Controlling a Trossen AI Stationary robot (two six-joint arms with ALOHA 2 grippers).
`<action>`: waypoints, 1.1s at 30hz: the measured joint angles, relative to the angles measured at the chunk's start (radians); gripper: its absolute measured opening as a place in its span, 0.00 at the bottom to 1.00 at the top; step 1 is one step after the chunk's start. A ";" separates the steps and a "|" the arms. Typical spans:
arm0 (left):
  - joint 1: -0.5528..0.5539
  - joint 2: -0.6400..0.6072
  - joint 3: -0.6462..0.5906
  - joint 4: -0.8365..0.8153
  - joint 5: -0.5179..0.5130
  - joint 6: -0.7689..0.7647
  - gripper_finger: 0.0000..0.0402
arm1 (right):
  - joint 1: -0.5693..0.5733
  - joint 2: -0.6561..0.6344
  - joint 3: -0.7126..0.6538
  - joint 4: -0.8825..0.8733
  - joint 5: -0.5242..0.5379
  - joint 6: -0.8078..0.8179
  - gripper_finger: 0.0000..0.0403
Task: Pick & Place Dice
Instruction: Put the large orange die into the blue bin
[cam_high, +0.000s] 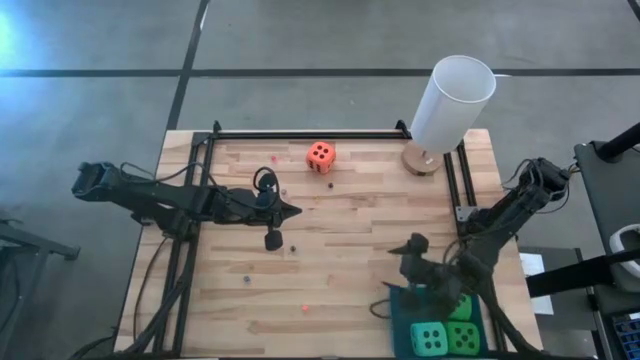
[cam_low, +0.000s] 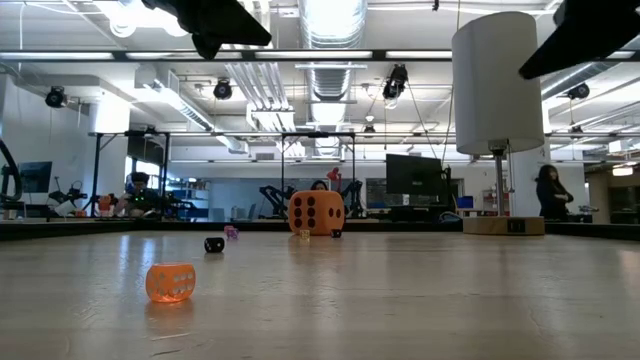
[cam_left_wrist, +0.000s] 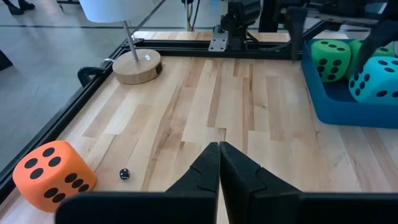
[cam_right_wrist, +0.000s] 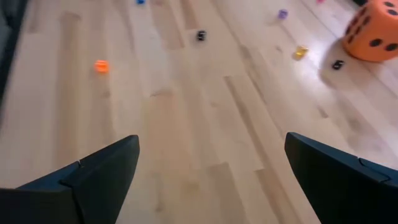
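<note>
The orange-red die (cam_high: 320, 155) rests on one face on the bare wood near the table's far edge; it also shows in the left wrist view (cam_left_wrist: 53, 174) and the right wrist view (cam_right_wrist: 373, 31). A green die (cam_left_wrist: 329, 59) and the turquoise die (cam_left_wrist: 376, 78) lie in a blue tray (cam_high: 405, 320) at the near right, with a second green die (cam_left_wrist: 359, 45) behind them. My left gripper (cam_high: 293, 211) hangs shut and empty above mid-table, left of centre. My right gripper (cam_high: 397, 276) hangs open and empty over the wood just left of the tray, pointing toward the table's left.
A tall white cylinder (cam_high: 452, 100) on a round wooden foot (cam_left_wrist: 137, 67) stands at the far right corner. Several tiny dice are scattered on the wood, among them an orange one (cam_right_wrist: 101, 65) and a black one (cam_left_wrist: 124, 174). A black rail frame (cam_high: 300, 133) borders the table.
</note>
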 joint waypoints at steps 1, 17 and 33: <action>0.001 0.000 0.000 0.000 0.000 0.000 0.04 | -0.014 0.000 -0.004 0.000 -0.001 -0.003 0.99; 0.001 0.000 0.000 0.000 0.000 0.005 0.04 | -0.085 -0.001 -0.045 0.006 -0.062 0.024 0.99; 0.035 0.000 0.000 0.041 -0.067 -0.054 0.04 | -0.085 -0.002 -0.045 0.006 -0.062 0.021 0.99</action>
